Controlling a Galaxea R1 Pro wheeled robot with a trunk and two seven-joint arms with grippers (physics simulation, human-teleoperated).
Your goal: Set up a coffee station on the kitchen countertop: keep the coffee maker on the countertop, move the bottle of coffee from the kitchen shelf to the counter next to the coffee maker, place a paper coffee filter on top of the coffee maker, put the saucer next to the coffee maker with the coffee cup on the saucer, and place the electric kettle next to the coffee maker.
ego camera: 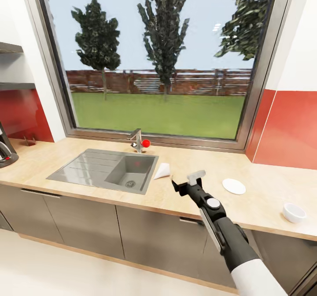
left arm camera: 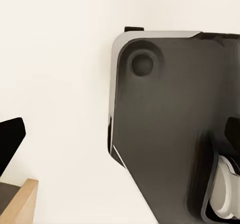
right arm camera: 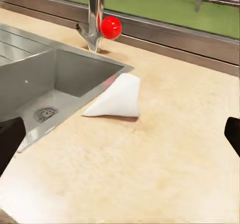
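Countertop (ego camera: 264, 199) — right tool (ego camera: 188, 182) (jaws apart) near paper coffee filter (ego camera: 162, 171).

Filter (ego camera: 163, 171) on counter (ego camera: 207, 192), right of sink (ego camera: 105, 170).

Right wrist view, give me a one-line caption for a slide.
Open right claw hovers over the countertop, facing a white paper coffee filter lying beside the sink.

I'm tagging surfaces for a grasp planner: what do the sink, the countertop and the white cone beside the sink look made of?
Sink: brushed steel, judging by its grey sheen. Countertop: pale matte wood-grain, possibly laminate. White cone: thin matte sheet, likely the paper filter.
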